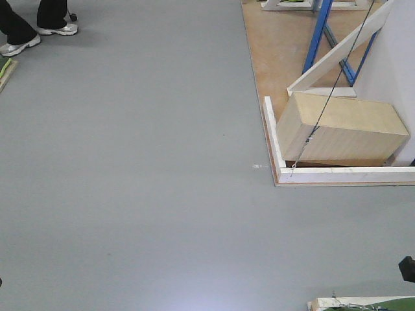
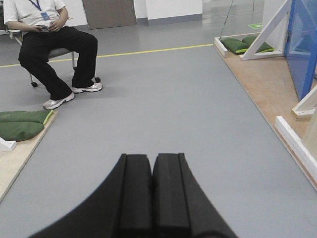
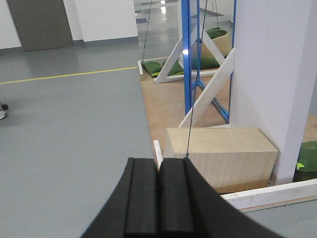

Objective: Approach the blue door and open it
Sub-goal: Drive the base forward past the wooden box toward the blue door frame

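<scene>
Pale wooden box [image 3: 220, 153] sits closed just ahead-right of the right fingers [image 3: 143, 193], on the white-edged wooden platform [image 3: 163, 109]. Can't tell what's inside it. Green bags [image 2: 20, 124] lie on a board ahead-left of the left fingers [image 2: 136, 188].

Blue door [image 2: 302, 44] is far ahead-right of the left fingers, well apart. It is cut by the picture edge, so only a slice shows. Thin blue frame legs [image 3: 186, 54] stand beyond the box. A dark cable [image 1: 329, 91] slants down across the box. Seated person [image 2: 49, 39] is ahead-left of the left fingers, head cut off.

Both sets of fingers point level and forward, high over the grey floor [image 1: 130, 162]. Left fingers are pressed together with nothing between them. Right fingers are together too, empty.
</scene>
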